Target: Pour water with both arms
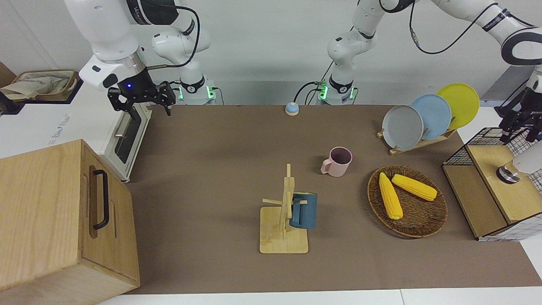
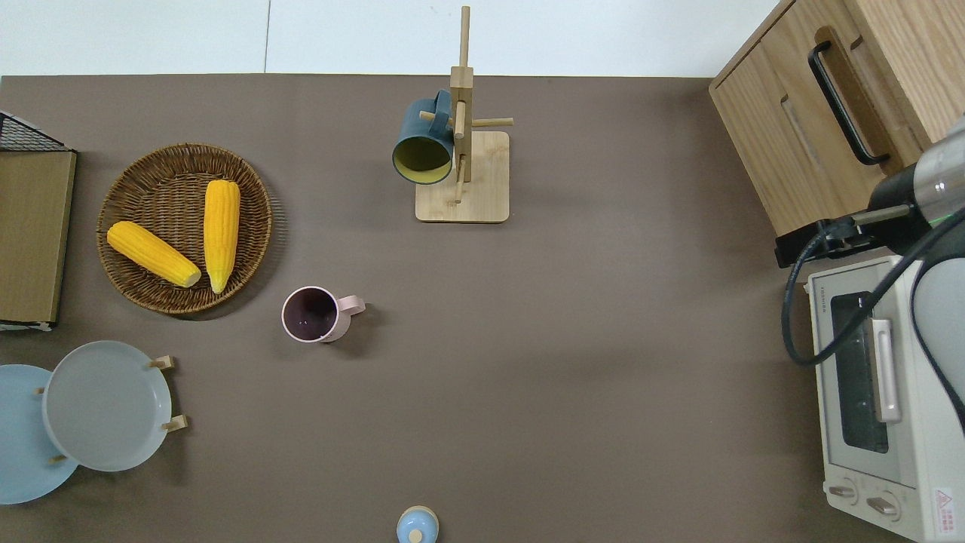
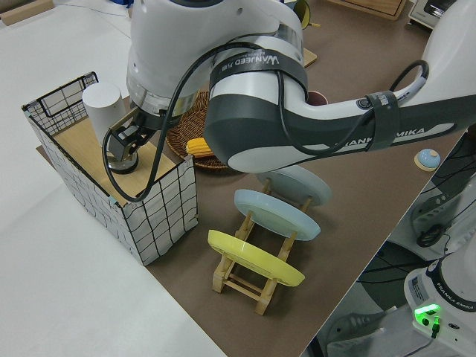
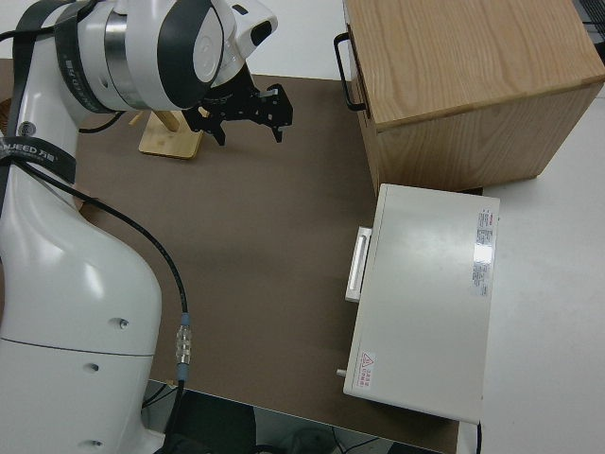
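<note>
Front view: the right gripper [image 1: 142, 99] hangs with its fingers spread wide and nothing between them, up by the toaster oven [image 1: 127, 137]. The left gripper [image 1: 518, 123] is down at the wire-sided crate [image 1: 491, 186], close to the white, silver-based bottle [image 1: 523, 165] standing upright there; whether its fingers are closed on anything cannot be told here. The pink mug [image 1: 337, 161] stands upright on the brown mat [image 1: 237, 140], farther from the robots than the plate rack [image 1: 417, 140] and well apart from both grippers. To do this step well, I judge the left arm should take the bottle squarely around its body before lifting, while the right arm goes for the mug without snagging the wooden mug tree [image 1: 284, 216].

Overhead view: the pink mug [image 2: 310, 314] sits beside the wicker basket [image 2: 185, 226] of corn cobs, handle toward the right arm's end of the table. A blue mug [image 2: 426, 139] hangs on the mug tree, farther from the robots. Only part of the right arm shows, over the toaster oven [image 2: 878, 400].

Left side view: the left gripper [image 3: 123, 149] reaches into the crate [image 3: 111, 186] just beside the white bottle [image 3: 103, 108], which here stands against the crate's wall; contact is not clear.

Right side view: the right gripper [image 4: 248, 112] is spread and empty above the mat [image 4: 265, 246], well apart from the oven [image 4: 425, 303].
</note>
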Motion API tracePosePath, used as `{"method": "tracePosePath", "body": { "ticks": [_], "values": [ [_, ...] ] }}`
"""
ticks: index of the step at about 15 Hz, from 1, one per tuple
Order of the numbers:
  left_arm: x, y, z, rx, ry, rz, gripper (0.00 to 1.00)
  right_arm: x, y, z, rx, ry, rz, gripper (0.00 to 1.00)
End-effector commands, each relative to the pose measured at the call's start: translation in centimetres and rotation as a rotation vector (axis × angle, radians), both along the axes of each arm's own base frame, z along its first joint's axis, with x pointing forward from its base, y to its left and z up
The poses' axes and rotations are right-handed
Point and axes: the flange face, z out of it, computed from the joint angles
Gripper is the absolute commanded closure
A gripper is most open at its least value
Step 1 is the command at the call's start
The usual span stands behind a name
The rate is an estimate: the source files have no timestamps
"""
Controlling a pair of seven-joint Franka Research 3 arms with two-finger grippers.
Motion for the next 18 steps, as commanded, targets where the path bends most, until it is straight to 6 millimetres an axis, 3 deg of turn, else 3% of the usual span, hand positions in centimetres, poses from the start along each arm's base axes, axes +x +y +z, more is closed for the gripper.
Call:
{"method": "tracePosePath", "body": {
  "ticks": [1, 3, 5, 9, 11, 18],
  "values": [
    [-0.5, -1.6, 3.8, 0.02, 0.101, 0.018, 0.0, -0.5, 0.0, 0.3, 0.003, 0.001, 0.008, 0.017],
    [-1.0, -3.5, 5.5, 0.053, 0.145, 0.038, 0.0, -0.5, -0.1, 0.3, 0.003, 0.001, 0.006, 0.017],
    [-1.1, -6.8, 7.8, 0.077, 0.162, 0.03, 0.0, -0.5, -0.2, 0.3, 0.003, -0.001, 0.005, 0.017],
    [-0.8, -12.8, 9.2, 0.047, 0.212, -0.008, 0.0, -0.5, -0.1, 0.3, 0.003, -0.001, 0.006, 0.017],
    [-0.8, -15.4, 9.3, 0.087, 0.238, -0.05, 0.0, -0.5, -0.1, 0.3, 0.003, -0.001, 0.006, 0.017],
    [1.2, -27.8, 7.0, 0.114, 0.305, -0.061, 0.0, -0.5, -0.1, 0.3, 0.003, 0.001, 0.006, 0.017]
  ]
}}
